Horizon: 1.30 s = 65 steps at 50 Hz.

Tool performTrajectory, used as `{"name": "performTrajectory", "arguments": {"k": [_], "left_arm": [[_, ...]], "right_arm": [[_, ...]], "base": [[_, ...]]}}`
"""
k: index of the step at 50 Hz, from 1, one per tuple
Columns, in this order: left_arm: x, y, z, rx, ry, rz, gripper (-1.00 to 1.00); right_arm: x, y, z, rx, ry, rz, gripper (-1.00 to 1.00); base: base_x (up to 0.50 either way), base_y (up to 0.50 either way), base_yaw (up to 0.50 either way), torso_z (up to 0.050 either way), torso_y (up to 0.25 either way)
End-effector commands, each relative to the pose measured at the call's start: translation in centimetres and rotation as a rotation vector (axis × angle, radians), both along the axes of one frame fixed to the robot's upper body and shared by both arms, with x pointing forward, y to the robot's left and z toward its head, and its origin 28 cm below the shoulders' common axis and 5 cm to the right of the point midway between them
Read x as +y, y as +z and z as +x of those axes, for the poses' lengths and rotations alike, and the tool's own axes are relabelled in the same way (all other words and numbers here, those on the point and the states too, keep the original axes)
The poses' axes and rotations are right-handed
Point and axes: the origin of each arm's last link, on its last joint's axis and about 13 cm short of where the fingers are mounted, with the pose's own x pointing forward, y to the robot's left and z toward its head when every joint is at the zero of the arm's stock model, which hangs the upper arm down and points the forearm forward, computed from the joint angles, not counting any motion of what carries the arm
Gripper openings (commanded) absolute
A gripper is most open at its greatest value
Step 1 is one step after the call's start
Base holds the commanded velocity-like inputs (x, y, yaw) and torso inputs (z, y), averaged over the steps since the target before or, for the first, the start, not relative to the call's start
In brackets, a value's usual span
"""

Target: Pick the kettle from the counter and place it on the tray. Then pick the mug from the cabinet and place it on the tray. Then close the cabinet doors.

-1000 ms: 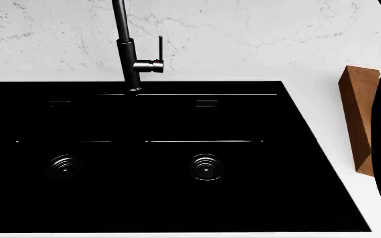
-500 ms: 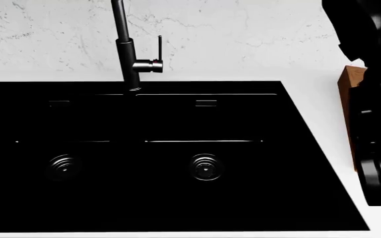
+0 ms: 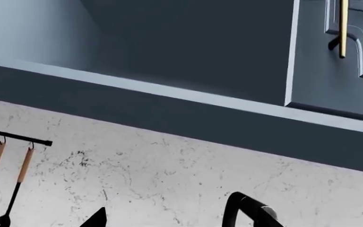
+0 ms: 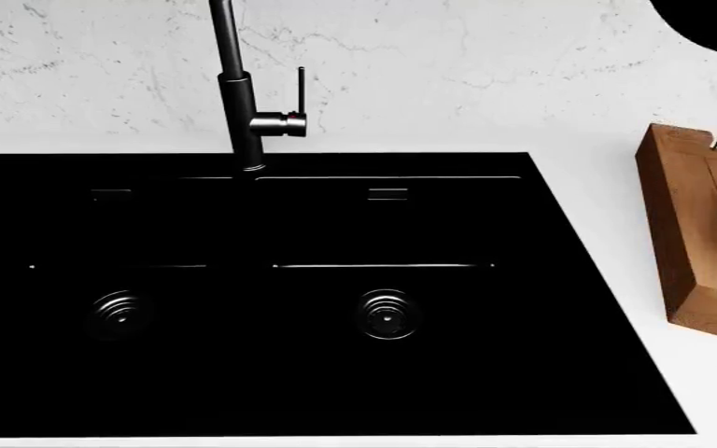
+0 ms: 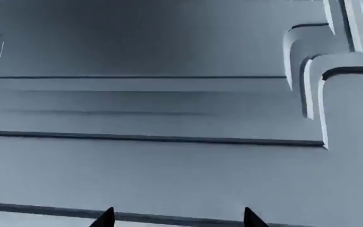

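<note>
While both pincers face cabinets, tray lies below.

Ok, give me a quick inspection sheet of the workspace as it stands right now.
Surface: white counter with a black double sink set into it, dark faucet behind.
Job's things: wooden tray at the head view's right edge, partly hidden by a dark arm part; kettle and mug not seen. Cabinet door with brass handle stands open beside an empty-looking cabinet interior.
Clutter: utensils hanging from a wall rail.
Grippers: left gripper and right gripper show only fingertips, spread apart, nothing between; right faces blue-grey cabinet panelling.
Cables: nothing seen.
Surroundings: marbled white backsplash.
</note>
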Motion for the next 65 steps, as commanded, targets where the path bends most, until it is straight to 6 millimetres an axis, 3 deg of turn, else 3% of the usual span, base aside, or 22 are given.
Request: {"name": "performTrajectory", "arguments": {"k": [1, 10, 18, 27, 65], "left_arm": [[-0.3, 0.4, -0.1, -0.007, -0.004, 0.004, 1.00], [-0.8, 0.8, -0.4, -0.018, -0.015, 0.010, 1.00], [-1.1, 1.4, -0.8, -0.029, -0.022, 0.016, 1.00], [-1.4, 1.6, -0.8, -0.033, -0.031, 0.019, 1.00], [-1.4, 1.3, -0.7, -0.028, -0.034, 0.028, 1.00]], "right_arm": [[-1.7, -2.7, -7.2, 0.010, -0.087, -0.019, 1.00], [-2.3, -6.5, -12.8, -0.052, -0.083, -0.062, 1.00], [-2.8, -10.0, -14.9, -0.057, -0.098, -0.064, 1.00], [-3.4, -11.3, -15.3, -0.050, -0.138, -0.045, 1.00], [-3.2, -12.2, -15.0, -0.031, -0.130, -0.042, 1.00]], "base": [[0.00, 0.00, 0.00, 0.000, 0.000], [0.00, 0.00, 0.00, 0.000, 0.000], [0.00, 0.00, 0.00, 0.000, 0.000], [0.00, 0.05, 0.00, 0.000, 0.000], [0.00, 0.50, 0.00, 0.000, 0.000]]}}
